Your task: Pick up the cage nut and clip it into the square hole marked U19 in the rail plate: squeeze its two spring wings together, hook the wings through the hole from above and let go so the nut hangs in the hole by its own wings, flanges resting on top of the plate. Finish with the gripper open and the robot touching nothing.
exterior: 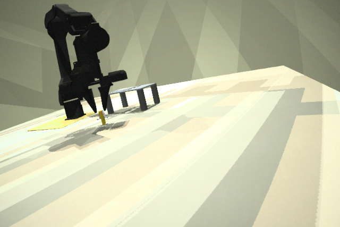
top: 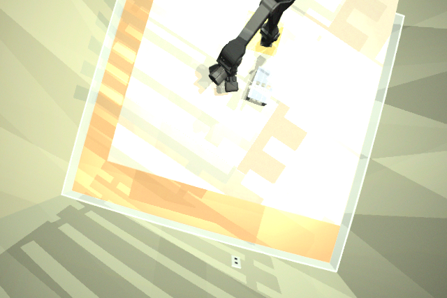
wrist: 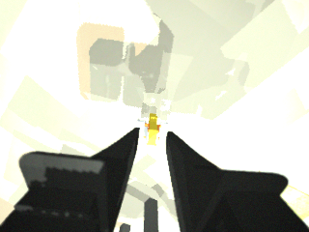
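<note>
The tool (top: pixel 224 79) (exterior: pixel 100 110) (wrist: pixel 153 133) is a little bit apart, with its tips just above the nut (exterior: pixel 102 117) (wrist: pixel 153 127). The nut stands on the counter (top: pixel 306 179) (exterior: pixel 192 142), near the plate (top: pixel 259 93) (exterior: pixel 133 88) on legs. I can't tell what the plate's holes have in them.

Bare room — pale walls, wall socket (top: pixel 235 262), robot-arm table (top: pixel 202 211) (exterior: pixel 219 136).
</note>
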